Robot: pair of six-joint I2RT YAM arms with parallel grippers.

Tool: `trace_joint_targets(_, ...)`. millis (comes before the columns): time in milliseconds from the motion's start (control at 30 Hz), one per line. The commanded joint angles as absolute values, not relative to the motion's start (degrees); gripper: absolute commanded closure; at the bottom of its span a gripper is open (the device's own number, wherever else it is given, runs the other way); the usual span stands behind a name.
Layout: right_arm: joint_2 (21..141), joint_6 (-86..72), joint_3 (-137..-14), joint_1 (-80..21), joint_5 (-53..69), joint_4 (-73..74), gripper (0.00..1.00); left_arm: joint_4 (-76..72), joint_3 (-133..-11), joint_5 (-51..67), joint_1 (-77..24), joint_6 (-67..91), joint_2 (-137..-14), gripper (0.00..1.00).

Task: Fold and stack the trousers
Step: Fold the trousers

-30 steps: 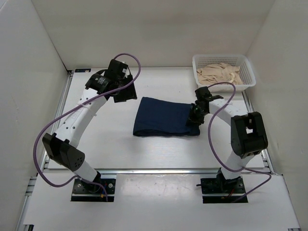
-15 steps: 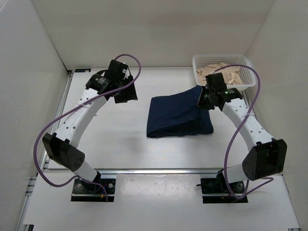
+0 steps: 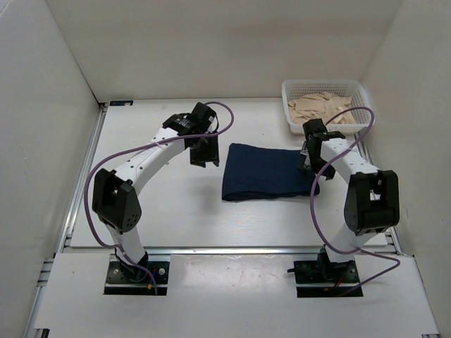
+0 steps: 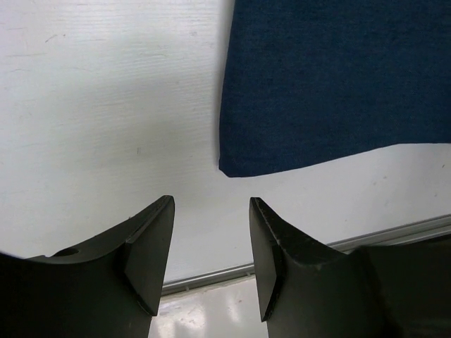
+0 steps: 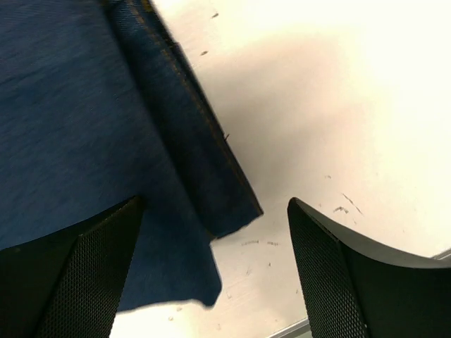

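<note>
Here, a broad stretch of bare tabletop [image 3: 155, 204] is seen at the left. Above it the left tool [image 3: 206, 151] is held with its jaws parted and nothing between them, just beside the left short edge of the trousers [image 3: 266, 172] but apart from it. The trousers are laid flat as a folded dark rectangle near the middle of the tabletop, with the long axis running left to right, so that each short edge is faced by one tool. At the right short edge, where a stitched seam is shown in the wrist view, the right tool [image 3: 311, 158] is poised over the cloth with its jaws spread wide; nothing is gripped. Neither arm is judged clearly nearer, since one is placed at each end. Beyond the right tool, toward the far right corner, a white basket [image 3: 366, 116] of beige cloth [image 3: 320, 107] is set near, so room is tighter there. Free room for moving is offered to the left and toward the near edge.
</note>
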State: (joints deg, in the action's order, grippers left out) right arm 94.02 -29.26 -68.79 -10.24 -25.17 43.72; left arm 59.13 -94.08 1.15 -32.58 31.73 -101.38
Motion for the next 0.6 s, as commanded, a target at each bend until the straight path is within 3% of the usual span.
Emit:
trace_joint_targets(0, 95.97, -27.69, -68.83, -7.14, -24.1, 41.76, 0.12, 57.48, -93.87, 2.11, -32.96, 31.29, -99.05, 0.42)
trace_joint_targets(167, 101.15, -24.97, -67.33, -3.26, -10.91, 35.79, 0.14, 57.48, -93.26, 1.58, -33.49, 31.29, -99.05, 0.43)
trace_joint_targets(200, 101.86, -23.74, -66.8, -2.73, -7.94, 35.08, 0.18, 57.48, -93.25, 1.06, -33.49, 31.29, -99.05, 0.43)
trace_joint_targets(267, 102.91, -23.21, -66.1, -2.72, -5.29, 33.32, 0.35, 57.48, -92.72, 1.05, -33.49, 31.29, -99.05, 0.43)
trace_joint_targets(300, 102.92, -22.68, -64.61, -2.2, -3.27, 32.35, 0.53, 57.48, -92.2, 0.45, -33.49, 31.29, -99.05, 0.43)
trace_joint_targets(400, 101.78, -23.2, -61.63, -2.2, 6.39, 29.1, 0.81, 58.09, -91.58, -2.45, -33.49, 31.29, -98.44, 0.43)
trace_joint_targets(500, 101.25, -25.48, -59.33, -2.9, 13.24, 26.82, 0.98, 58.62, -91.58, -2.99, -33.49, 31.29, -98.44, 0.43)
trace_joint_targets(567, 100.46, -26.71, -57.75, -5.78, 13.97, 26.28, 1.0, 58.62, -91.58, -2.99, -33.49, 31.29, -99.13, 0.43)
